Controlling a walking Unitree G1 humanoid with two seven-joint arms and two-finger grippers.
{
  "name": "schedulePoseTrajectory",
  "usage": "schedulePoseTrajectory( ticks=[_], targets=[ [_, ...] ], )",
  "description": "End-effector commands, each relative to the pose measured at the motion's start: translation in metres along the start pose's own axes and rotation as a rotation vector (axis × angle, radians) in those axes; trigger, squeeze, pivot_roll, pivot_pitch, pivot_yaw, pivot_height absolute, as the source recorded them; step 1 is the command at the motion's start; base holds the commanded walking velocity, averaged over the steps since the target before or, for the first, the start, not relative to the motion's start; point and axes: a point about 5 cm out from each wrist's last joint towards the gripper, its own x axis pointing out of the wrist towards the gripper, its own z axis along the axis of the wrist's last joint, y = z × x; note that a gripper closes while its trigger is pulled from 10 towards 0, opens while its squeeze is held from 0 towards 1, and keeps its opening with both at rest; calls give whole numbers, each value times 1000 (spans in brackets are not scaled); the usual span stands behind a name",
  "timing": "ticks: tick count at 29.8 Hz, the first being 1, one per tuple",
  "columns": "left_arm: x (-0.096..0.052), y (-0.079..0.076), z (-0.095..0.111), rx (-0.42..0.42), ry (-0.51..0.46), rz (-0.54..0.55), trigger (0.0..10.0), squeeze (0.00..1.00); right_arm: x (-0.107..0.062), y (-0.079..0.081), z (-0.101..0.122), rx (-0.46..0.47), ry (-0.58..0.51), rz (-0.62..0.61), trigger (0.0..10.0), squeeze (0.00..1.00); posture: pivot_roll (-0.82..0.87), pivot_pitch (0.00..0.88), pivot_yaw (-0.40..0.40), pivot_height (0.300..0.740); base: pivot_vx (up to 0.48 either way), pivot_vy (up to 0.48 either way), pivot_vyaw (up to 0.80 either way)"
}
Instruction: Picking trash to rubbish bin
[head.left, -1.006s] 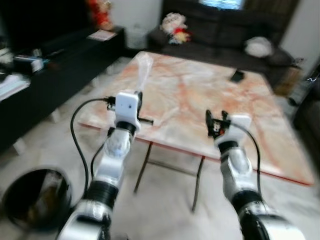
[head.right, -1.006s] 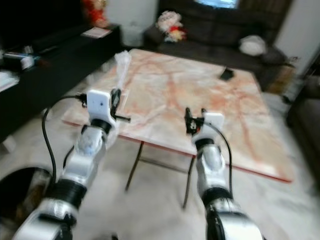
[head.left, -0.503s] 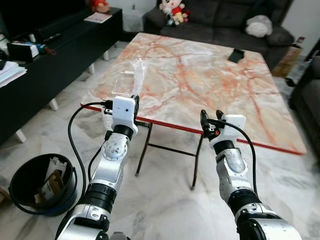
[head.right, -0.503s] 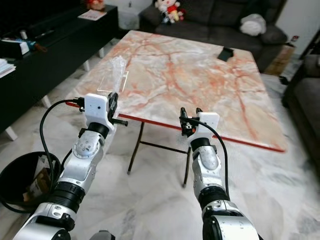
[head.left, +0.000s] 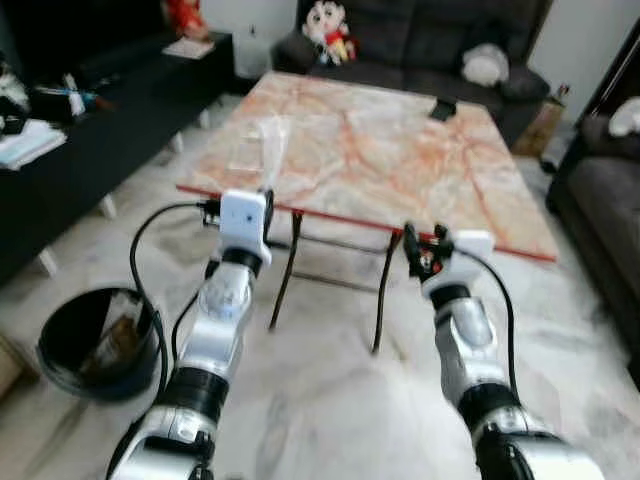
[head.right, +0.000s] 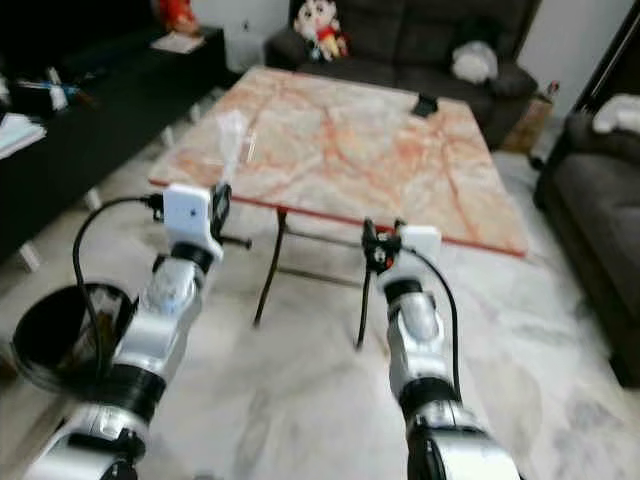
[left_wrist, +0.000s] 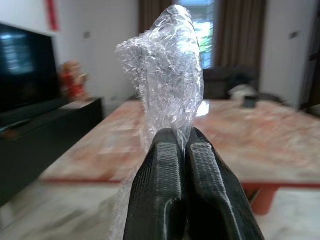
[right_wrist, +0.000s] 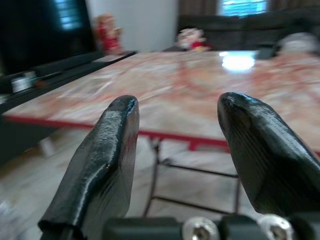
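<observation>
Plastic wrap (left_wrist: 167, 75) pinched (left end effector (left_wrist: 182, 145)), bin (head.left: 95, 345) beside.

Home living room, dark sofa (head.left: 420, 45) with plush doll (head.left: 322, 25), marble-topped table (head.left: 380, 160), black TV console (head.left: 90, 130)

My fingers (left_wrist: 172, 200) are matt black with a fine rough grain, pinching crinkly, glossy clear plastic wrap (left_wrist: 167, 75). The surface (head.left: 380, 150) looks like polished veined marble, the floor (head.left: 330, 400) glossy pale stone.
</observation>
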Motion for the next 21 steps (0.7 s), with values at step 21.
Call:
schedulePoseTrajectory(
  ticks=[21],
  targets=[
    [-75, 24, -113, -74, 561, 114, 10000, 0, -74, -57, -77, -4, 491, -178, 10000, 0, 193, 0, -124, 740, -40, 0, 0]
  ],
)
